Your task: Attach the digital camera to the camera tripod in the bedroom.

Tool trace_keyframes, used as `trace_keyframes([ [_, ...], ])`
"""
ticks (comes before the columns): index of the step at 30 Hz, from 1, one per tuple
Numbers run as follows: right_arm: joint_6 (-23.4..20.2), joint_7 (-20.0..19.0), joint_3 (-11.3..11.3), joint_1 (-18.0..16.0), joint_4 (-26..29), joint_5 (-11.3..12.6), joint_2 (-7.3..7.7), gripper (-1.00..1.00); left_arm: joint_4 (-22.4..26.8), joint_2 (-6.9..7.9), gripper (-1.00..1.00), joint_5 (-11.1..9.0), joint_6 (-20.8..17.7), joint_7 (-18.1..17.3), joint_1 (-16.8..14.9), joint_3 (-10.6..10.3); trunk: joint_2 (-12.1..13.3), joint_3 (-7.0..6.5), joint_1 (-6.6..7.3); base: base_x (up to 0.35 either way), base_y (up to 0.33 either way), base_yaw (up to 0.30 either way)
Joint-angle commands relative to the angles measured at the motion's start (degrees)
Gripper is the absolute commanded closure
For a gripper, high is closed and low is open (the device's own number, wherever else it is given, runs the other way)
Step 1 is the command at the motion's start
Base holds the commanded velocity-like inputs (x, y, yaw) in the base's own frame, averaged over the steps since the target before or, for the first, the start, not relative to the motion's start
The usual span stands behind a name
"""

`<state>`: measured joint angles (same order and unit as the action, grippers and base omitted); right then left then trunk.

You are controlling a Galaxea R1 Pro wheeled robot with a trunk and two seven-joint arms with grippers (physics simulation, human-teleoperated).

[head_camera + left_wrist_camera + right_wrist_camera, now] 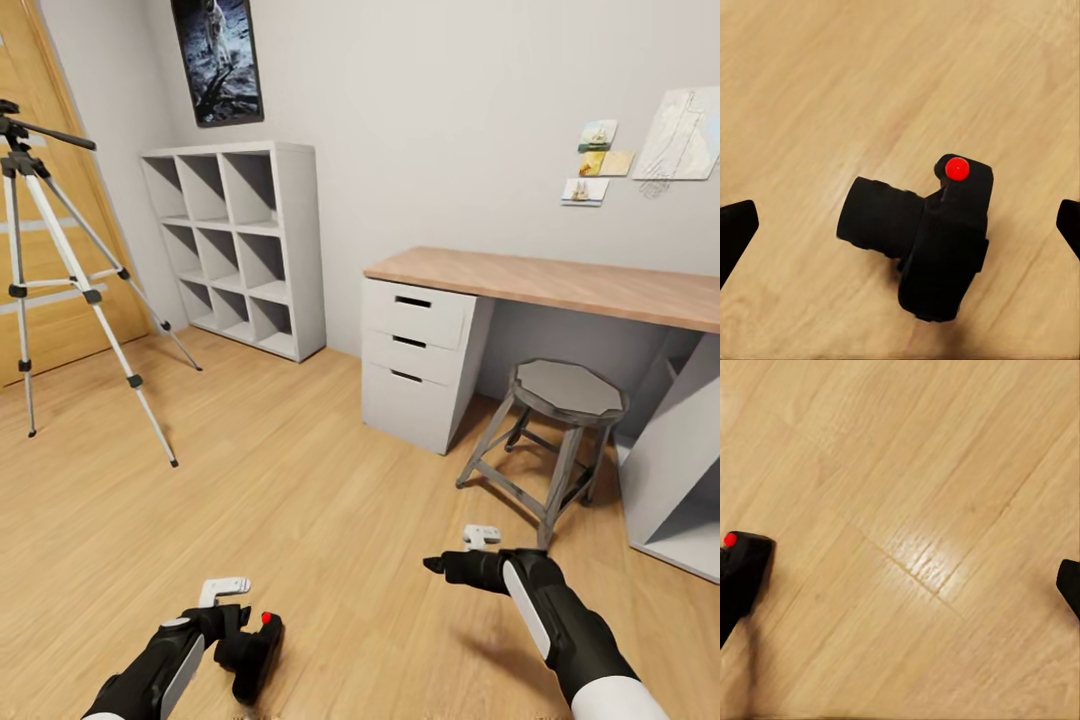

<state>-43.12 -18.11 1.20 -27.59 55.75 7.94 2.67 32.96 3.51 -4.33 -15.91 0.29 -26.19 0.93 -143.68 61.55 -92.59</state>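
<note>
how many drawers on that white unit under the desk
3, stacked in the white drawer unit at the desk's left end: top, middle, bottom. The desk's right side runs out of frame, so more could be hidden.

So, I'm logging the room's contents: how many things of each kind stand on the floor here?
Digital camera: 1
Camera tripod: 1
Cube shelf: 1
Desk: 1
Stool: 1
Total: 5
</note>
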Motion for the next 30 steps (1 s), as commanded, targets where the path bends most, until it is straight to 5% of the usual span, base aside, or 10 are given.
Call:
trace_keyframes([
  [1, -0.3, -0.3, 0.1, 0.0, 0.1, 0.6, 0.07, -1.00, 0.1, -0.02, -1.00, -0.5, -0.4, 0.1, 0.0, 0.1, 0.0, 0.28, -0.01, 0.000, 0.000, 0.000],
  [4, -0.5, -4.5, 0.0, -0.1, 0.2, 0.5, 0.14, -1.00, -0.2, -0.04, -1.00, -0.6, -0.4, 0.2, 0.0, 0.0, -0.1, 0.95, -0.09, 0.000, 0.000, 0.000],
  [5, -0.6, -11.1, 0.0, -0.1, 0.2, 0.5, 1.17, -1.00, -1.2, -0.08, -1.00, -0.5, -0.4, 0.3, 0.0, 0.0, -0.1, 1.17, -0.11, 0.000, 0.000, 0.000],
  [13, -0.2, -30.3, 0.0, -0.1, 0.2, 0.2, 5.38, -1.00, -2.8, -0.15, -1.00, -0.4, -0.4, 0.3, 0.0, 0.0, -0.2, 2.94, -0.32, 0.000, 0.000, 0.000],
  [28, -0.2, -32.9, -0.1, -0.1, 0.2, 0.0, 5.85, -1.00, -2.8, -0.17, -1.00, 0.2, -0.4, 0.3, 0.0, 0.0, -0.4, 6.26, -0.71, 0.000, 0.000, 0.000],
  [30, -0.3, -33.0, -0.1, -0.1, 0.2, 0.0, 5.86, -1.00, -3.1, -0.17, -1.00, 2.8, -0.4, 0.2, 0.0, 0.0, -0.4, 6.71, -0.76, 0.000, 0.000, 0.000],
])
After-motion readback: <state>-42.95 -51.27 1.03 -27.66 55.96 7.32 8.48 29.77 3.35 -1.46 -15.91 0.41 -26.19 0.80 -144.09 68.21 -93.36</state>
